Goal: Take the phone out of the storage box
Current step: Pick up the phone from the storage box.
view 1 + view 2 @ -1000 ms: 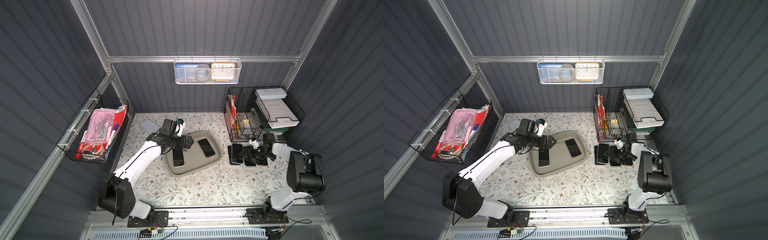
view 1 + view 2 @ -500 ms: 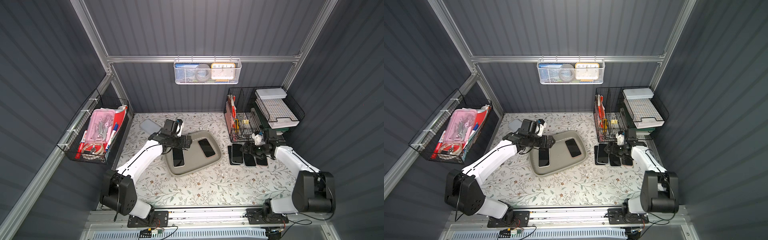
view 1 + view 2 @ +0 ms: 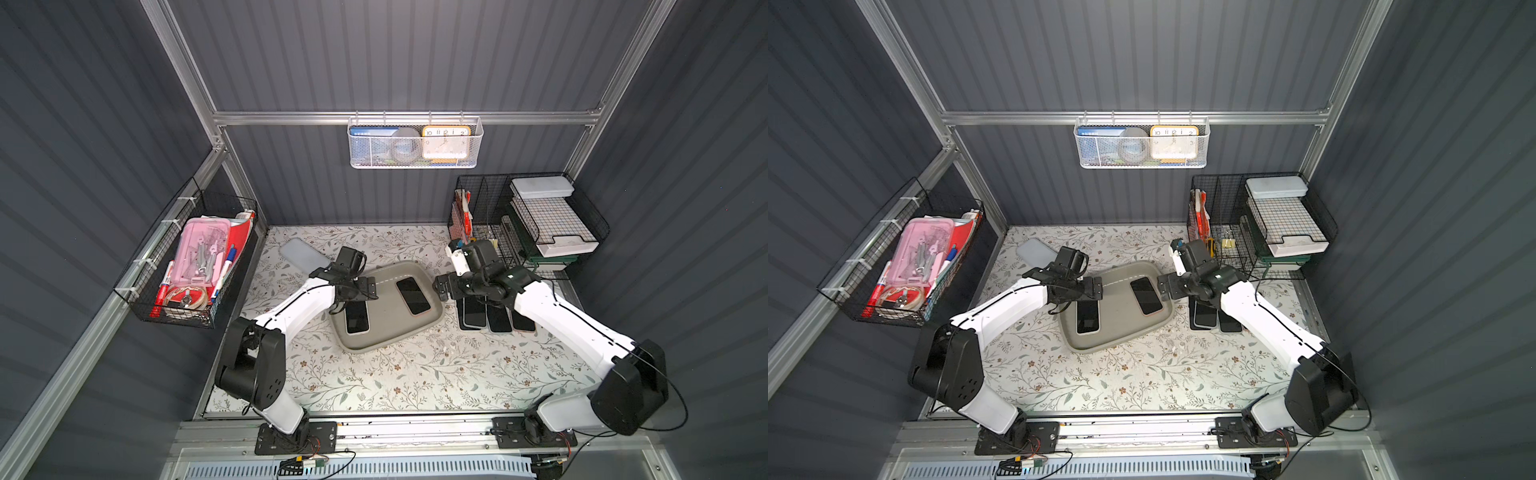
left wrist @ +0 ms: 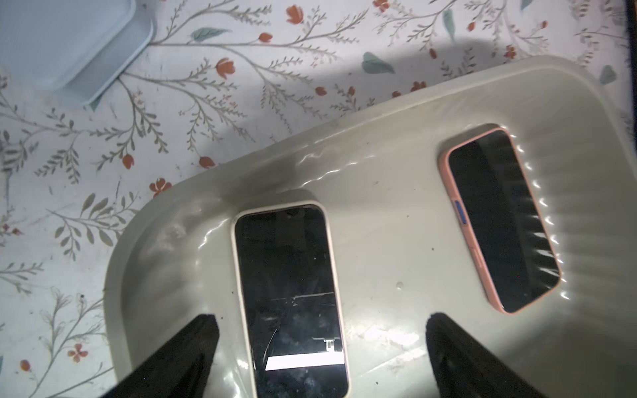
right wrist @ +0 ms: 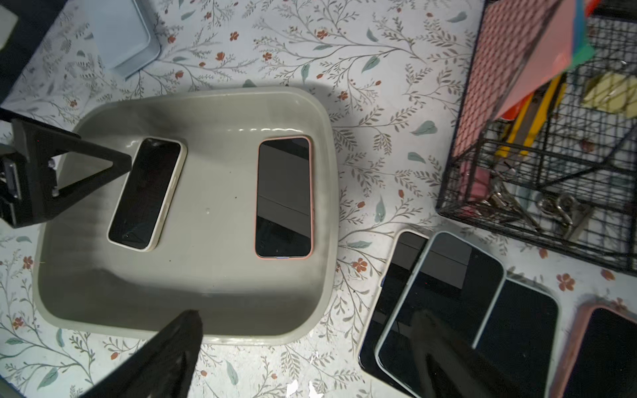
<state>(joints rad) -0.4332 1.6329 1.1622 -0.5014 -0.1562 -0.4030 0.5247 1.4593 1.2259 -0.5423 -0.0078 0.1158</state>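
Right gripper [image 3: 441,289] shifted toward storage box [image 3: 384,328]; wrist view reveals overlapping phones [image 5: 437,293].

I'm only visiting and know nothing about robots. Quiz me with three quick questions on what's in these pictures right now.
1. How many phones lie inside the storage box?
2. True or false: the left gripper is shut on the cream-cased phone.
3. The other phone in the box has a case that is: A pink; B green; C black.

Key
1. Two.
2. False: its jaws stand wide apart above that phone.
3. A, the pink-cased phone.
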